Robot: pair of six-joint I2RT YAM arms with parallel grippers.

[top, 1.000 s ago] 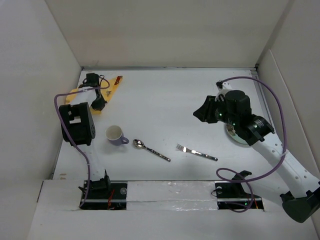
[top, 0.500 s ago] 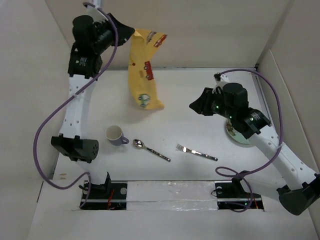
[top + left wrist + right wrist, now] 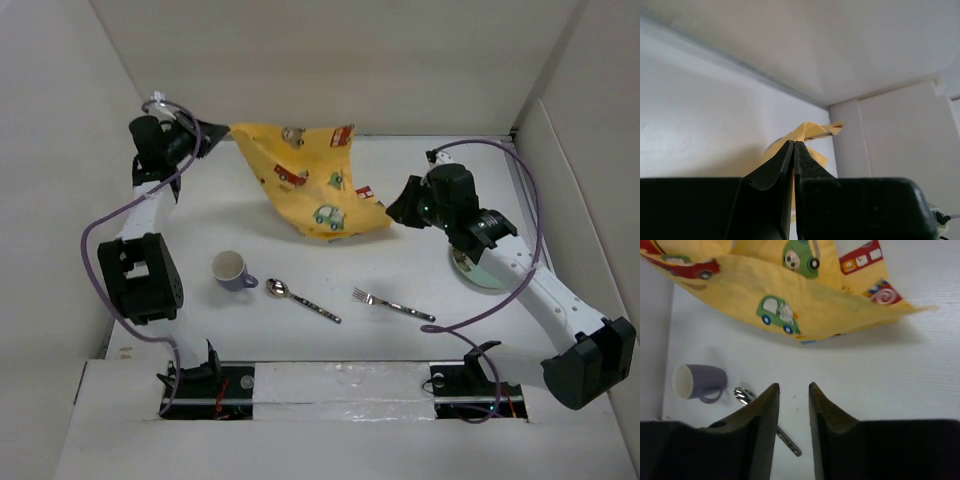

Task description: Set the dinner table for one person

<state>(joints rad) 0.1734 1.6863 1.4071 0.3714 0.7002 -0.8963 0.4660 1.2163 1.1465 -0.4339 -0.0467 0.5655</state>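
A yellow placemat (image 3: 315, 190) printed with cartoon cars hangs spread above the white dinner table (image 3: 330, 265). My left gripper (image 3: 212, 133) is shut on its back left corner; in the left wrist view yellow cloth (image 3: 807, 134) shows past the closed gripper (image 3: 794, 143). The right gripper (image 3: 392, 212) sits just beside the cloth's lower right corner. In the right wrist view it (image 3: 794, 386) is open with nothing between its fingers, and the placemat (image 3: 790, 295) hangs ahead of the tips.
A purple mug (image 3: 232, 270) stands at the front left, with a spoon (image 3: 300, 298) and a fork (image 3: 392, 305) lying to its right. A plate (image 3: 478, 275) shows partly under the right arm. White walls close in the back and both sides.
The left arm lifted the placemat from the back left corner, swung it high, then came down; the cloth now spreads rightward. The right gripper has moved slightly toward the back, beside its corner.
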